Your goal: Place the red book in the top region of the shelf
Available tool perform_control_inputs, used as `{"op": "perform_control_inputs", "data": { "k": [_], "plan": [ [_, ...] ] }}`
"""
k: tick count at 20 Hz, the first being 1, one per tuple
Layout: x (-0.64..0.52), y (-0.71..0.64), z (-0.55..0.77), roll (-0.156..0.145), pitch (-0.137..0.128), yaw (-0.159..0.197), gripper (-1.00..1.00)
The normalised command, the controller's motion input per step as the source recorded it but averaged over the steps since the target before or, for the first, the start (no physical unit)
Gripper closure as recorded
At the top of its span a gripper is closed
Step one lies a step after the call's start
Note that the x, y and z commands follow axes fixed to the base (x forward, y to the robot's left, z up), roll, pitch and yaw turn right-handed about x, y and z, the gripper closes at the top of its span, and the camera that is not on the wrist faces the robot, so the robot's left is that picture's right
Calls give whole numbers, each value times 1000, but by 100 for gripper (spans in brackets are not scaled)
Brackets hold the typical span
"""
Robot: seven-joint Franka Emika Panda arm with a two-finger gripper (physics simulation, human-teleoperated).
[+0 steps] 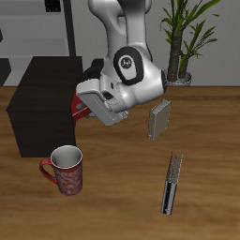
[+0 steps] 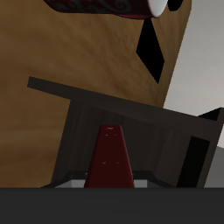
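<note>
The red book hangs above the table in my gripper, right against the side of the shelf, a dark boxy cabinet. In the wrist view the red book sticks out from the gripper with its far end at the shelf's open, dark-walled inside. The gripper is shut on the book; its fingertips are mostly hidden by the book and the gripper body.
A red patterned mug stands near the table's front edge, before the shelf. A grey book stands upright beside the arm. A thin black book lies near the front edge. A potted plant stands at the back.
</note>
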Motion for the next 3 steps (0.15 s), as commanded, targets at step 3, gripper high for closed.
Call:
{"op": "perform_control_inputs", "data": {
  "k": [3],
  "plan": [
    [142, -195, -97, -42, 32, -5, 100]
  ]
}}
